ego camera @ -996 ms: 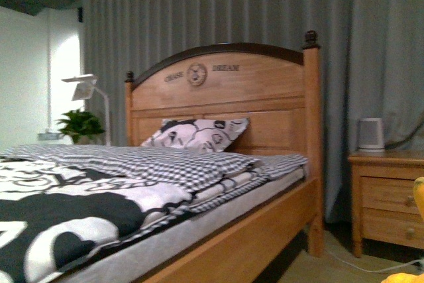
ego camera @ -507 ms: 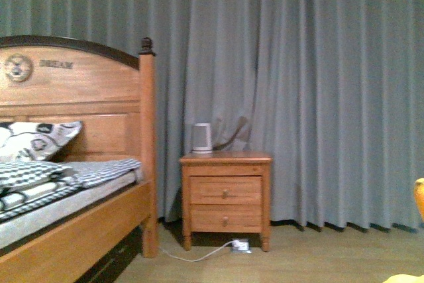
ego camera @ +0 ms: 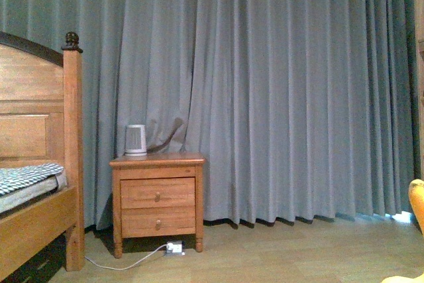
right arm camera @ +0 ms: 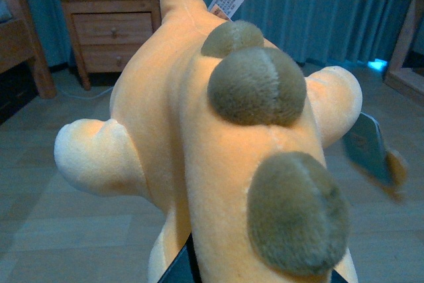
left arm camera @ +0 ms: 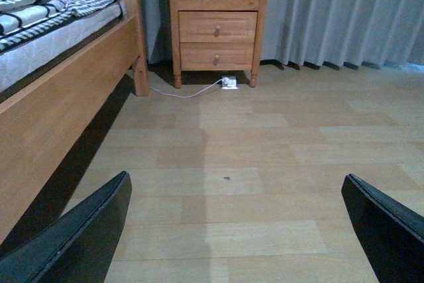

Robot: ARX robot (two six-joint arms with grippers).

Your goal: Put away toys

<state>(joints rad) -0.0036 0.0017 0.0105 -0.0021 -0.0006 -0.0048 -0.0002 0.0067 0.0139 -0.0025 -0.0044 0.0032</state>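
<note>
Swinging further right, the front view has pushed the bed (ego camera: 33, 183) to the left edge and the nightstand (ego camera: 158, 197) into the lower left of the frame, and bare curtain (ego camera: 285, 91) now fills most of it. The plush toy (right arm camera: 218, 137) rides along: it fills the right wrist view, and a sliver of its orange shows at the right edge of the front view. The right tool (right arm camera: 191, 266) is almost wholly hidden under it. Only a dark finger edge shows at the bottom of the frame, so it seems closed on the toy, though how tightly I cannot tell. The left tool (left arm camera: 235, 187) hangs over the floor (left arm camera: 265, 157), fingers spread wide, holding nothing. No basket or box is in sight yet, so the search for a drop-off place looks unfinished.
</note>
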